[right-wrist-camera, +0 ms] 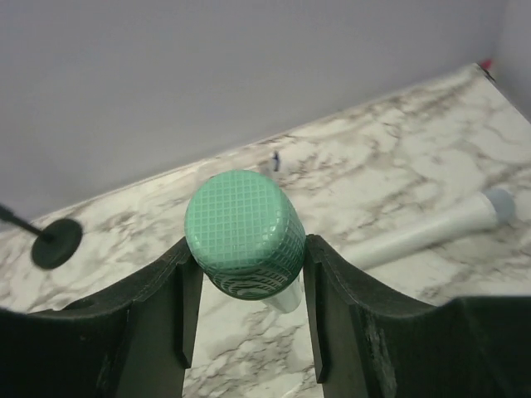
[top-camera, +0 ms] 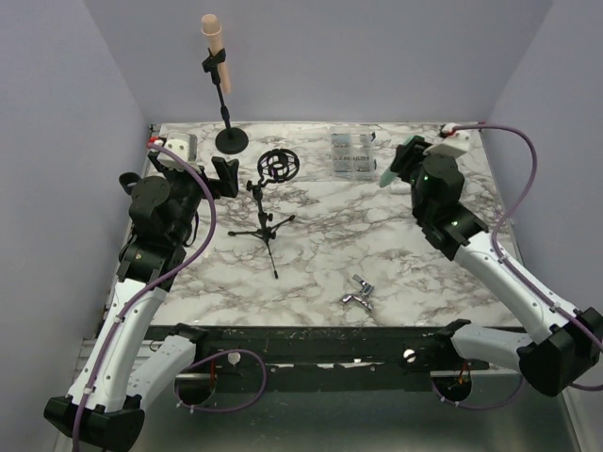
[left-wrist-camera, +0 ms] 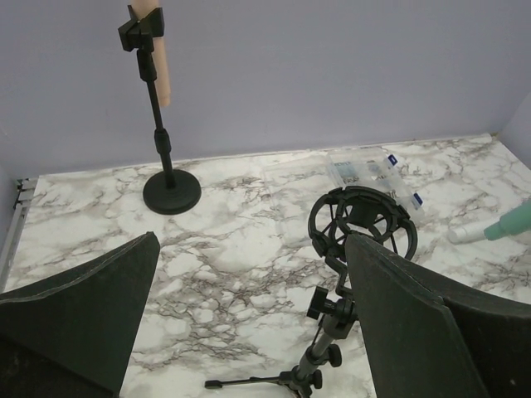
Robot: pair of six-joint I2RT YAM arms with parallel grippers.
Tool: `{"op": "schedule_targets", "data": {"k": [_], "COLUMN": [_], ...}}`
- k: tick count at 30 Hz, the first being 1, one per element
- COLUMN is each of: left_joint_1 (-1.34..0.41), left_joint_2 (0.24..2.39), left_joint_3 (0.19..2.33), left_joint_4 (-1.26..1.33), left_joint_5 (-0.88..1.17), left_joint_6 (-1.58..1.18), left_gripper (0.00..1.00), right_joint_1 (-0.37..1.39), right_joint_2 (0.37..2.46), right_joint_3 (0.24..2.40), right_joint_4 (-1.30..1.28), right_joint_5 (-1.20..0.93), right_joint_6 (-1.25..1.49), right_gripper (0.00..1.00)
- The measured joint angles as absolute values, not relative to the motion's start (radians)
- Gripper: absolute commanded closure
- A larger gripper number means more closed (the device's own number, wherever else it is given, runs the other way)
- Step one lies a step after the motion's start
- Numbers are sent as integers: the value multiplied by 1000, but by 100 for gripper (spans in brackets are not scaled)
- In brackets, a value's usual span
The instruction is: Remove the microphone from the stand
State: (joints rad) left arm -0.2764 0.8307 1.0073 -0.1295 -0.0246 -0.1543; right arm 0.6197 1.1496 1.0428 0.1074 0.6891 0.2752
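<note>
1. Clamped in the right gripper (right-wrist-camera: pixel 247 249), jaws about half closed on both sides of the mesh head: the green microphone (right-wrist-camera: pixel 245 224).
2. Located over the right rear of the marble table (top-camera: pixel 330 245), well apart from the empty shock mount (left-wrist-camera: pixel 362 217) on the tripod stand (left-wrist-camera: pixel 323 311); judged as already out, with only the putting down left.
3. Lower slowly, tail end first, beside the white cylinder (right-wrist-camera: pixel 431 232), not onto it.
4. Open the jaws only once lying flat, to avoid rolling.
5. Leave the left gripper (left-wrist-camera: pixel 250 249) wide open and empty near the tripod stand.
</note>
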Motion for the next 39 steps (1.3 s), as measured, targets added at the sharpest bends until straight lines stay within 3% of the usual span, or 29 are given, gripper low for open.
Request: {"op": "schedule_targets", "data": {"k": [4,8,14,21,32,39], "left_joint_1": [-276,-276,-277,-277,-277,-277], "left_joint_2": [831,831,831,831,831,831], "left_joint_3": [1007,1007,1007,1007,1007,1007], "left_joint_4": [-130,-130,-129,-130,-130,-130], "left_joint_5": [-22,-22,-21,-19,-17,-17], "left_joint_6": [-159,-162,-162,-163,-165,-165], "left_gripper": [1,1,1,1,2,2], "right_joint_1": [315,23,-262,-378,-439,-440], "right_joint_2": [1148,1174,1319,1368,1501,1632], "right_joint_3": [1012,1004,892,770,802,866], "right_joint_4": [-23,-62,-56,-69,-54,-29], "right_joint_5": [497,173,-188,-283,-179,-164], "right_joint_6": [475,694,945,1117,1175,1179], "right_gripper": [99,99,99,99,99,90]}}
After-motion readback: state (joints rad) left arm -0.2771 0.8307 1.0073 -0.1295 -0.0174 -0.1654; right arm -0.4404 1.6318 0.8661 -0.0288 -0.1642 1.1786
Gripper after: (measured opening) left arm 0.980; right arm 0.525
